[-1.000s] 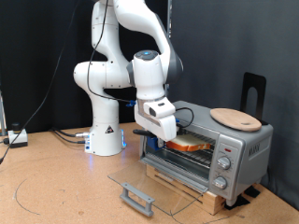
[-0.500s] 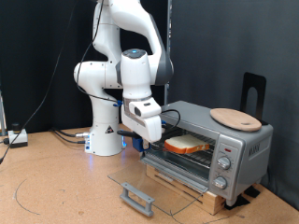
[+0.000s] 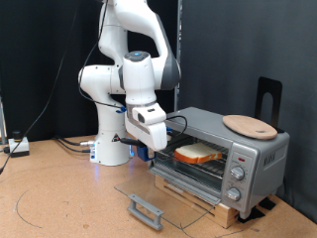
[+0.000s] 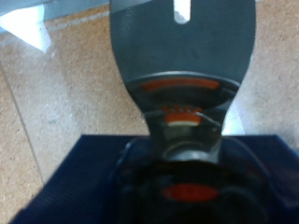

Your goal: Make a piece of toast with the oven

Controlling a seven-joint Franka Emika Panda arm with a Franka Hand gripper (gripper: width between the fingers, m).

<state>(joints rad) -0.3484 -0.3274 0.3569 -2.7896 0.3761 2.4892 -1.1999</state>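
The piece of toast [image 3: 201,153] lies flat on the wire rack inside the oven [image 3: 253,159], pale face up with a brown crust. The oven's glass door [image 3: 163,193] hangs open and flat, its grey handle [image 3: 145,210] towards the exterior view's bottom. My gripper [image 3: 146,151] hovers just outside the oven's opening, on the exterior view's left of the toast, and an object is held between its fingers. In the wrist view the held object [image 4: 183,98] fills the picture as blurred grey and orange parts over the brown table.
A round wooden plate [image 3: 250,125] rests on the oven's top. The oven stands on a wooden slatted base [image 3: 233,210]. A black stand [image 3: 268,94] rises behind it. The arm's white base [image 3: 112,149] and cables sit at the exterior view's left.
The gripper has drawn back out of the oven towards the exterior view's left, leaving the toast on the rack. In the last half second it moved only slightly.
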